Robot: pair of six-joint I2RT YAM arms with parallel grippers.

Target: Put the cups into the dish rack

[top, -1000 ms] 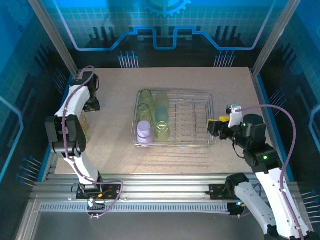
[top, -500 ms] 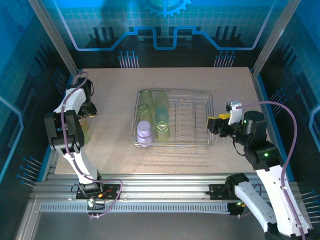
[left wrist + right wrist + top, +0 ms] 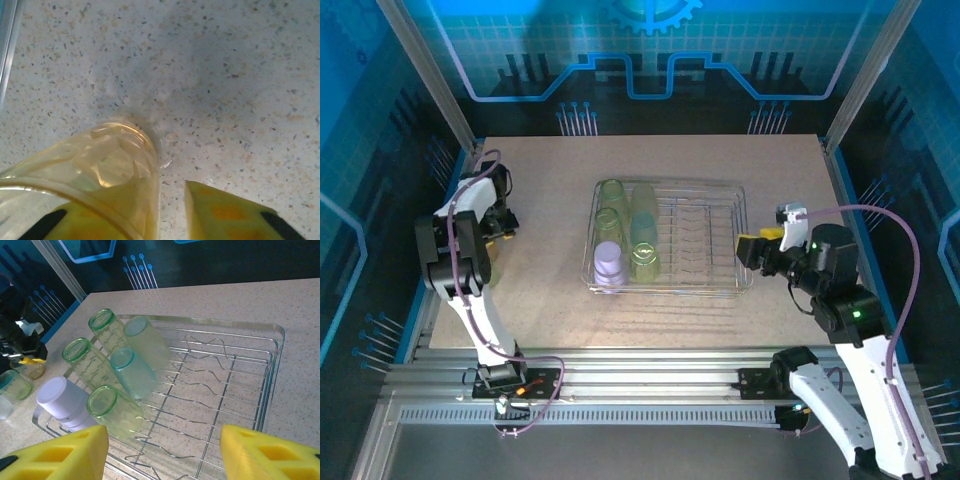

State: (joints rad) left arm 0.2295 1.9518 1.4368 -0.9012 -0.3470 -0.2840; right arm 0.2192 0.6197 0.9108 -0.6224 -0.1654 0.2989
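A pale tan cup point(image 3: 107, 170) stands on the table at the far left. My left gripper point(image 3: 145, 220) is down over it: one finger shows through the cup's wall, and the other finger point(image 3: 225, 212) stands outside with a small gap to the wall, so the gripper is open. From above, the left gripper point(image 3: 498, 225) sits by the table's left edge. The dish rack point(image 3: 720, 190) holds several cups on its left side: yellow-green ones point(image 3: 117, 412), a teal one point(image 3: 131, 372) and a lavender-white one point(image 3: 62, 397). My right gripper point(image 3: 165, 440) hovers open and empty over the rack's near right part.
A green cup point(image 3: 15, 385) and another pale one point(image 3: 2, 407) stand on the table beside the tan cup, near the left edge. The rack's right half point(image 3: 225, 390) is bare wire. A blue rail point(image 3: 7, 45) borders the table on the left.
My left gripper has come down towards the near left over the tan cup, and its jaws have narrowed. The right arm has barely shifted.
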